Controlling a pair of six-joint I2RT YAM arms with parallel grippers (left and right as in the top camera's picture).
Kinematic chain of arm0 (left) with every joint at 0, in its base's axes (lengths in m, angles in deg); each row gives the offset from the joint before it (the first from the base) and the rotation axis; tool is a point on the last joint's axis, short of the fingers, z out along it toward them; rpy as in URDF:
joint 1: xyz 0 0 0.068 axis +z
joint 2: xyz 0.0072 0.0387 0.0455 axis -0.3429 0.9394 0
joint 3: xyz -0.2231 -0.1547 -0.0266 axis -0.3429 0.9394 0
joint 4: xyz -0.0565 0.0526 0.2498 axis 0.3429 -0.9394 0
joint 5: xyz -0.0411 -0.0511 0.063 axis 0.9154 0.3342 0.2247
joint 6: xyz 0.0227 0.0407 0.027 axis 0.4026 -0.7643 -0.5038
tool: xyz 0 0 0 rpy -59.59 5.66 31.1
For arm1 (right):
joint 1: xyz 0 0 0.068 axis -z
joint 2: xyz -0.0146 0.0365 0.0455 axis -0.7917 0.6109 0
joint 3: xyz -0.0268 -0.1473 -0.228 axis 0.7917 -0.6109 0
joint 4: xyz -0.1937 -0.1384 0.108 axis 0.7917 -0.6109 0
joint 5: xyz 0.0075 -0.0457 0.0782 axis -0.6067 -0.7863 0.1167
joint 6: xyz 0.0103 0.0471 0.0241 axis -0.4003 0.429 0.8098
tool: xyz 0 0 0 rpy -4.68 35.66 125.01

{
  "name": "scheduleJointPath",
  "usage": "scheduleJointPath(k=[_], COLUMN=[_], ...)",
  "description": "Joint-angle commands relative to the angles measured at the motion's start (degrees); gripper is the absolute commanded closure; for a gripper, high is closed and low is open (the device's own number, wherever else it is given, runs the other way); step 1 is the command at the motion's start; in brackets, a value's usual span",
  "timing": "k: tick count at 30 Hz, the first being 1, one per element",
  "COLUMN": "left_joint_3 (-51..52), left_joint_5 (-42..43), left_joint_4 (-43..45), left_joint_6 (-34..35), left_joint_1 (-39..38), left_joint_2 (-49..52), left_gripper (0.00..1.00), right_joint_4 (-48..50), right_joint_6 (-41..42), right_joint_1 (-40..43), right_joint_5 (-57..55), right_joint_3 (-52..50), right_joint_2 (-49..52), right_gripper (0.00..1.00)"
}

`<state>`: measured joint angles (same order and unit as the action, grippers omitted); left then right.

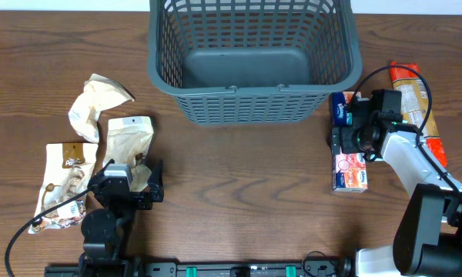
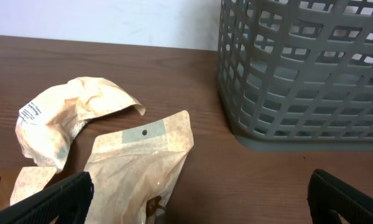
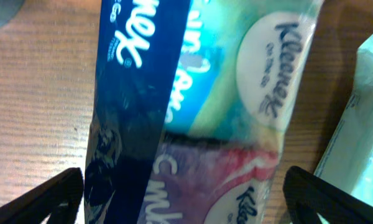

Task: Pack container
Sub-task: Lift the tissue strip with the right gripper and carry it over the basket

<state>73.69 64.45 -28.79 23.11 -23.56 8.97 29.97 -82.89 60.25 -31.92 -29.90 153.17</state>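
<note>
Clutter sits closest to me on the wooden table [image 1: 246, 192]. On the robot's left, brown paper pouches [image 1: 61, 181] lie flat or crumpled, and the left gripper [image 1: 135, 181] is raised at their near edge, its jaws spread wide with nothing held. Its wrist view shows one flat pouch [image 2: 140, 168] running away from between the black fingers [image 2: 56, 199]. Across on the right, the right gripper [image 1: 340, 138] is down over some Kleenex tissue packs [image 1: 349, 171], jaws wide and straddling one glossy pack [image 3: 236, 93] without yet pinching it. An orange packet [image 1: 413, 85] lies just beyond that arm. Farthest off, at the back edge, stands the container [image 1: 250, 104], a big grey lattice basket, upright with nothing in it. My worry is the right side: the packs lie close together, so closing jaws could catch a neighbour's edge or drag two at once, and the slick film could slide out on the lift. On the left, a flat pouch gives the fingers little to bite, so they may scrape wood or only crease the paper. Either arm, swinging in low, could clip the rim and shove what looks like a light basket out of place.
</note>
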Motion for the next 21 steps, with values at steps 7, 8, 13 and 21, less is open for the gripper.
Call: scheduleJointPath(k=[7,8,13,21], left_joint_3=[1.40,1.40,1.40,1.40], left_joint_5=[-0.66,-0.66,-0.66,-0.63], left_joint_4=[-0.11,-0.11,-0.13,-0.11], left_joint_6=[-0.33,-0.33,-0.33,-0.31], left_joint_1=[-0.17,-0.17,-0.17,-0.17], left_joint_2=[0.07,0.07,0.07,0.07], left_gripper=[0.01,0.01,0.01,0.01], right_joint_4=[1.73,2.10,2.93,1.97], right_joint_6=[0.52,0.52,0.55,2.56], right_joint_1=[0.07,0.07,0.07,0.07], right_joint_5=[0.39,0.42,0.44,0.17], right_joint_3=[-0.48,-0.48,-0.48,3.23], right_joint_2=[6.10,6.75,8.79,6.86], right_gripper=[0.01,0.01,0.27,0.97])
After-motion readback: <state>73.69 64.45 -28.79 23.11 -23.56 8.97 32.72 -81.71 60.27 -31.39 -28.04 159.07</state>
